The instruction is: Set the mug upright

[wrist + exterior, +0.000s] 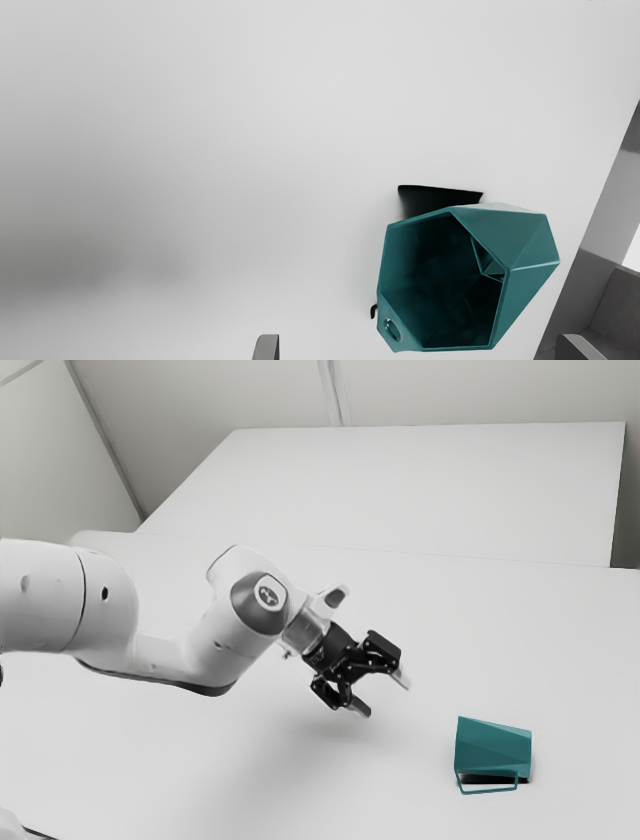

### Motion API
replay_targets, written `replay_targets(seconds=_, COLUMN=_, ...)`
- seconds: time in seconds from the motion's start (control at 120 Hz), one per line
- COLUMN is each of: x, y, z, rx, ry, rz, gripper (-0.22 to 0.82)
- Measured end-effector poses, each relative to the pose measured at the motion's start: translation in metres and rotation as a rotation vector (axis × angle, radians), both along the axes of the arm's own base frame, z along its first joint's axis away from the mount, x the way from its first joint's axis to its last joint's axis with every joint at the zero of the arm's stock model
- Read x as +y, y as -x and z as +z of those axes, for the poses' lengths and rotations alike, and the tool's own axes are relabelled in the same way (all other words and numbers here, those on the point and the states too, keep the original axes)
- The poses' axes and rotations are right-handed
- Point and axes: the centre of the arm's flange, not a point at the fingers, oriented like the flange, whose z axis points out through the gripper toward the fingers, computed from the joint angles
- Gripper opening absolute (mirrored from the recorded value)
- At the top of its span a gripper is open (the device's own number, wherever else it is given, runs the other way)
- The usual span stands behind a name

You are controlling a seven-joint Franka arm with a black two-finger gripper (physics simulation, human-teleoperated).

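Observation:
The teal faceted mug [493, 748] lies on its side on the white table in the exterior view, its handle low, on the side toward the viewer. My gripper [386, 696] is open above the table, apart from the mug and to the exterior view's left of it. In the wrist view the mug [531, 240] turns its open mouth toward the hand, showing the dark inside. The tips of my open gripper [417, 347] stand wide apart at the bottom edge, with nothing held between them.
The white table [300, 760] extends around the mug, with a dark shadow beside it. A large white panel [420, 490] stands behind. Past the table's edge in the wrist view there is a grey surface [597, 285].

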Motion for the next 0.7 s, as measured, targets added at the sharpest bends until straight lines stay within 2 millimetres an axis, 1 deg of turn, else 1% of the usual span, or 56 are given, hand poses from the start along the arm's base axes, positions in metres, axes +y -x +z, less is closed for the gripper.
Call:
replay_targets(seconds=0.225, x=-0.039, y=0.016, z=-0.012, rx=0.031, ry=0.030, rz=0.008, gripper=0.60)
replay_targets(seconds=0.383, x=-0.054, y=0.022, z=-0.019, rx=0.045, ry=0.030, rz=0.007, gripper=0.60)
replay_targets(seconds=0.6, x=-0.076, y=0.009, z=-0.020, rx=0.024, ry=0.030, rz=-0.005, gripper=0.60)
replay_targets(seconds=0.7, x=-0.092, y=-0.001, z=-0.021, rx=0.006, ry=0.028, rz=-0.020, gripper=0.60)
